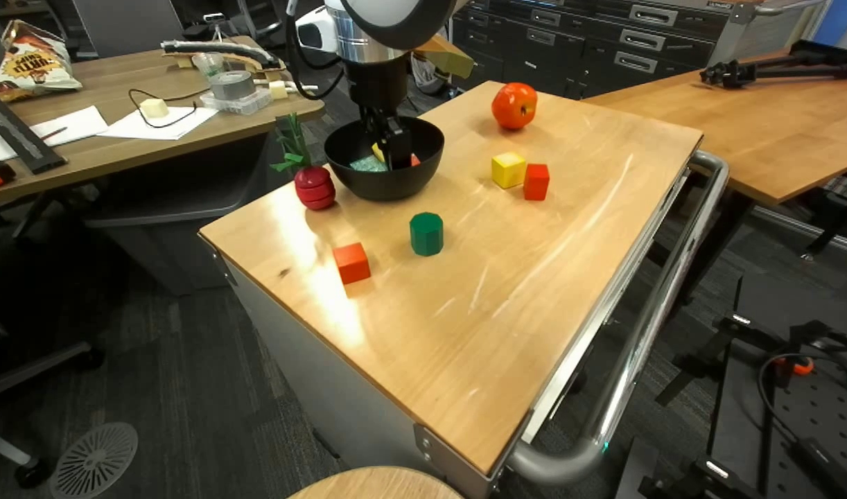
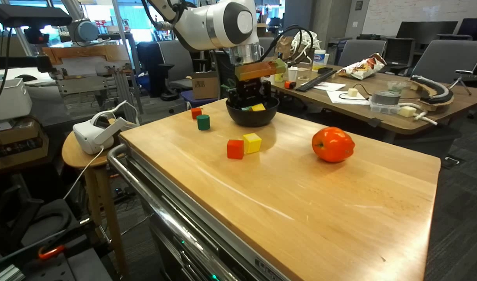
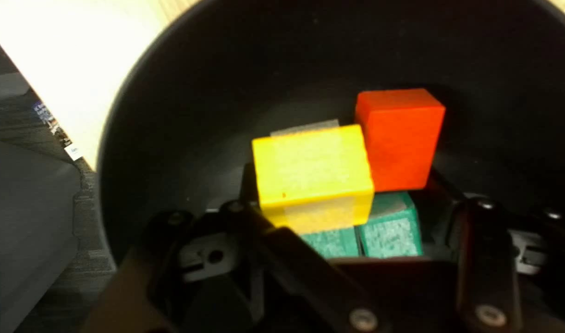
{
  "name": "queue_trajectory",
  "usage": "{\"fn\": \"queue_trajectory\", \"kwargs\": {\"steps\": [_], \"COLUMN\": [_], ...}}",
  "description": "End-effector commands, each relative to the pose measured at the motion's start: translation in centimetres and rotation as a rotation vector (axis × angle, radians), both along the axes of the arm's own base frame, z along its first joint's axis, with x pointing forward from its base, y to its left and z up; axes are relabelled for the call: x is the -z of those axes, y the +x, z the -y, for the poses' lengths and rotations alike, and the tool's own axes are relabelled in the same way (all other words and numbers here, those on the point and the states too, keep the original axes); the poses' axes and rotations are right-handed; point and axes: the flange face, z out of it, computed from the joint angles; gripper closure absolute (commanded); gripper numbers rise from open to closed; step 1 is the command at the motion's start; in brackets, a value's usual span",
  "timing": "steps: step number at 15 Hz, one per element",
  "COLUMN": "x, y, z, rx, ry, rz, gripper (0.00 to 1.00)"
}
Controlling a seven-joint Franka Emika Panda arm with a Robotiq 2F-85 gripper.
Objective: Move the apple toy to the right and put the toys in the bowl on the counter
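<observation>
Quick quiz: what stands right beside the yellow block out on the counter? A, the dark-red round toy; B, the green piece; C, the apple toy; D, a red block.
D: both exterior views show a red block right next to the yellow block on the counter.

The floor (image 1: 208, 388) is dark gray carpet with faint stripes. A brown desk (image 1: 125, 73) stands on it, and gray chairs (image 2: 453, 62) are near it. In an exterior view, black drawers (image 1: 600, 59) with shiny handles (image 1: 653, 14) stand at the back. In an exterior view, bright bluish windows (image 2: 136, 19) are far behind, a big white board (image 2: 379, 19) has faint writing (image 2: 429, 7), and two black screens (image 2: 426, 31) are in front of it. A round wooden stool (image 2: 76, 156) stands close by.
</observation>
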Motion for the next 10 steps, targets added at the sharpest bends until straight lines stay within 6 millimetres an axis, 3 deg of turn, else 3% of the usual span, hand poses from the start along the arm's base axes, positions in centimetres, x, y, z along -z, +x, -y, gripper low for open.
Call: {"fn": "queue_trajectory", "kwargs": {"steps": [1,3,7,10], "x": [-4.6,-7.1,-12.0,-13.4], "y": [-0.9,-2.0,-6.4,-10.6], "z": [-0.4,-0.1,0.4,-0.1], "rx": [-0.032,-0.031,-0.043,-0.103], "ry": [-0.004,0.006,0.018,0.086], "rz": [0.055,0.08,0.102,0.053], "gripper": [0.47,0.47,0.47,0.47]}}
